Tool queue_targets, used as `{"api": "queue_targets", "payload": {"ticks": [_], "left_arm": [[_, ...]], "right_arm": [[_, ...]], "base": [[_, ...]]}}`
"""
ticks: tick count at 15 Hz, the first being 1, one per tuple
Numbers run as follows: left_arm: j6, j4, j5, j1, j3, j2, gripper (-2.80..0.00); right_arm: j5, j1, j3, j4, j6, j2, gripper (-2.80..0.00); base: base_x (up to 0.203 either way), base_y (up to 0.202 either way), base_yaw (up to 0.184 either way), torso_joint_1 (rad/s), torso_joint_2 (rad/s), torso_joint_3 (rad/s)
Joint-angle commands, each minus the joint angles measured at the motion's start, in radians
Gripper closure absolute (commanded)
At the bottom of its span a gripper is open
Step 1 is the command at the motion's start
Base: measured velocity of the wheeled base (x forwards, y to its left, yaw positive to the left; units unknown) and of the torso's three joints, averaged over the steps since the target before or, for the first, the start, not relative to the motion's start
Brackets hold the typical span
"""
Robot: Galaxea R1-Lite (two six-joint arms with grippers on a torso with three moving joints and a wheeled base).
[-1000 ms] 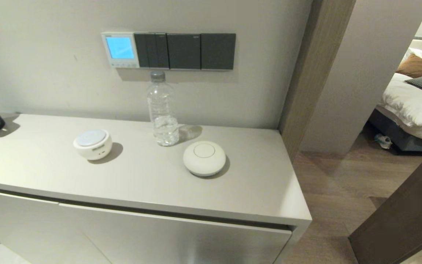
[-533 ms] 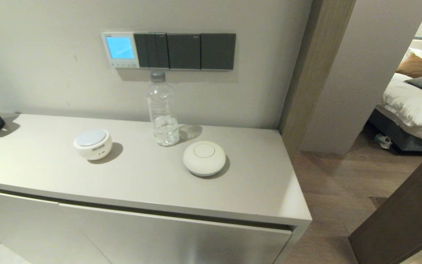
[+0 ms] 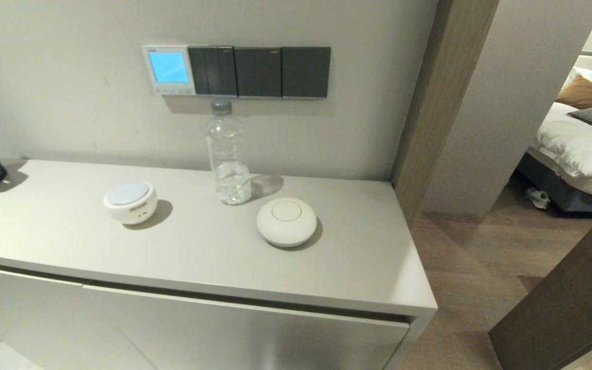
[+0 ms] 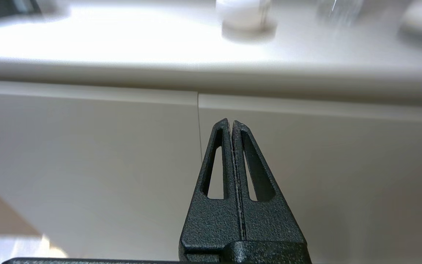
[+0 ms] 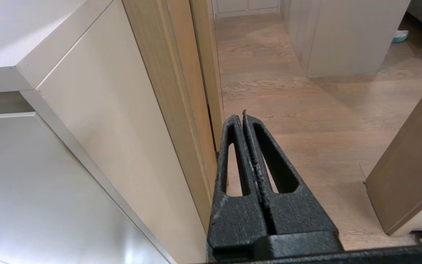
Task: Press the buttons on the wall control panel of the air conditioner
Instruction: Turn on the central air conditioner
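Observation:
The air conditioner's wall control panel (image 3: 168, 69) is a small white-framed square with a glowing light-blue screen, on the wall above the cabinet, left of the dark switch plates. Its buttons (image 3: 171, 90) are a row of tiny pale ones along the bottom strip. Neither gripper shows in the head view. My left gripper (image 4: 230, 123) is shut and empty, low in front of the cabinet doors. My right gripper (image 5: 241, 116) is shut and empty, low beside the cabinet's right end, over the wood floor.
Three dark grey switch plates (image 3: 260, 72) sit right of the panel. On the cabinet top (image 3: 59, 226) stand a clear water bottle (image 3: 227, 154) just below the switches, a white round device (image 3: 130, 201) and a white dome (image 3: 286, 221). A wooden door frame (image 3: 435, 103) is at the right.

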Motion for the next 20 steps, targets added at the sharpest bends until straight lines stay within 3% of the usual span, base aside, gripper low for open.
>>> {"api": "queue_targets", "payload": {"ticks": [1, 9, 14, 17, 20], "left_arm": [[0.000, -0.005, -0.006, -0.002, -0.157, 0.150, 0.00], [-0.019, -0.025, -0.087, -0.064, -0.731, 0.812, 0.00], [-0.038, -0.320, -0.112, -0.076, -0.859, 1.263, 0.00], [-0.126, -0.389, -0.152, -0.088, -0.981, 1.471, 0.00], [-0.175, -0.450, -0.170, -0.103, -1.132, 1.652, 0.00]], "right_arm": [[0.000, 0.000, 0.003, 0.000, 0.000, 0.000, 0.00], [0.000, 0.000, 0.003, 0.000, 0.000, 0.000, 0.00], [0.000, 0.000, 0.003, 0.000, -0.001, 0.000, 0.00], [0.000, 0.000, 0.003, 0.000, 0.001, 0.000, 0.00], [0.000, 0.000, 0.003, 0.000, 0.001, 0.000, 0.00]], "base": [[0.000, 0.000, 0.000, 0.000, 0.00, 0.000], [0.000, 0.000, 0.000, 0.000, 0.00, 0.000], [0.000, 0.000, 0.000, 0.000, 0.00, 0.000], [0.000, 0.000, 0.000, 0.000, 0.00, 0.000], [0.000, 0.000, 0.000, 0.000, 0.00, 0.000]]}}
